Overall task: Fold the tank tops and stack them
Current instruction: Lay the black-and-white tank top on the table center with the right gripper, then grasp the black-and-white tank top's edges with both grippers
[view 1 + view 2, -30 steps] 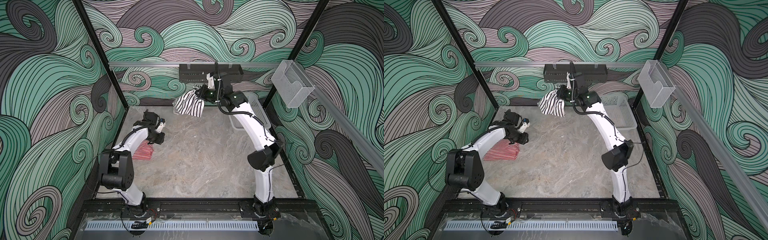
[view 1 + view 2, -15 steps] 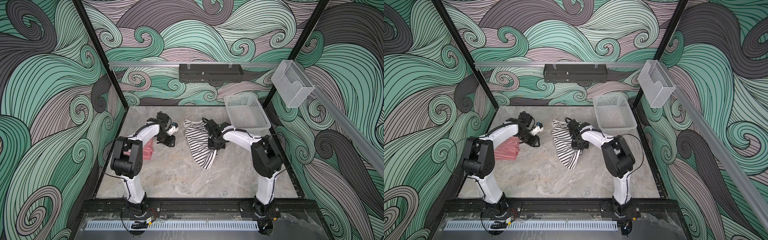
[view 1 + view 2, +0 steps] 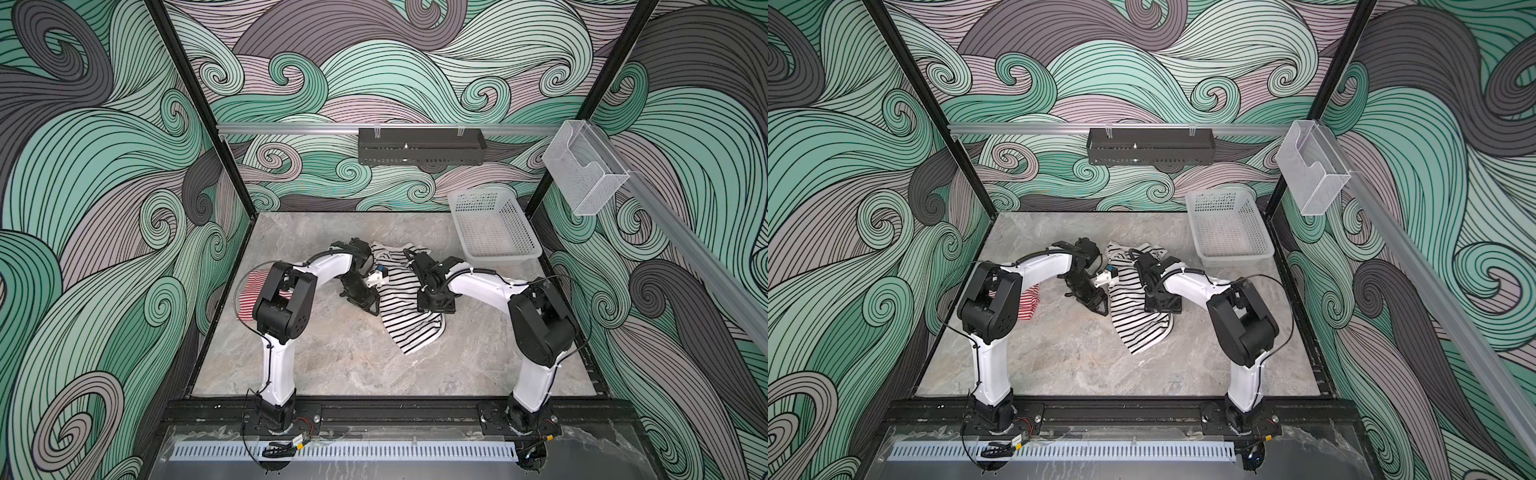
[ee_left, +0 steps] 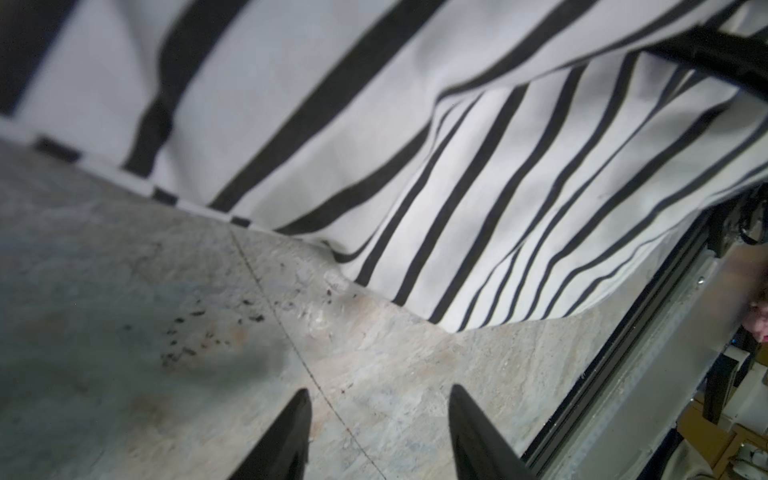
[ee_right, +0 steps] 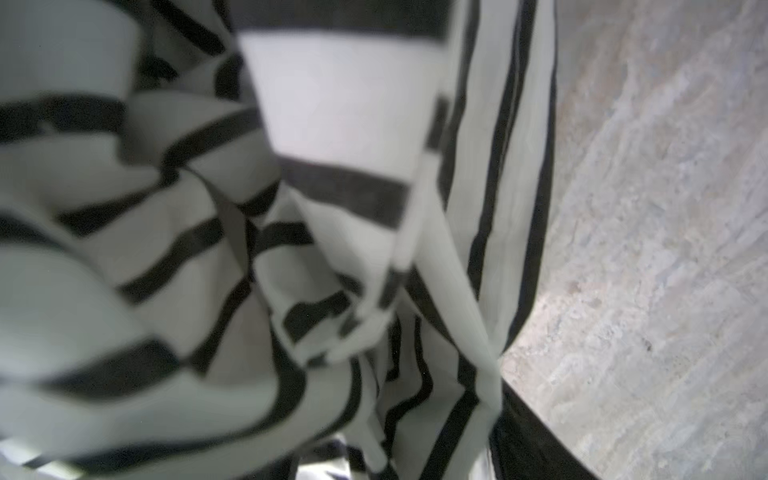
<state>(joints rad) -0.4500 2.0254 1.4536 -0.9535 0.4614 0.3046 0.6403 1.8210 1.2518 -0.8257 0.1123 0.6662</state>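
The black-striped tank top is found lying crumpled and unfolded on the table, a little right of centre, with its straps towards the far side and its hem corner pointing towards the near side. The red-striped tank top is found at the left edge of the table, partly hidden behind the elbow of the left arm and well apart from the other garment. The left gripper is held low, just beside the left edge of the black-striped cloth. In the left wrist view its fingertips are seen spread apart over bare table, with nothing between them and the cloth edge lying ahead, not touched. The right gripper is set down on the right part of the same garment. In the right wrist view the left and middle of the frame are filled by bunched, blurred cloth, so it cannot be told how wide the jaws stand or whether cloth is held. A white basket is placed in the far right corner, its near rim close to the right arm. Bare table is noted along the near edge, and in a strip along the far wall. In both top views the near edge is bounded by a black rail.
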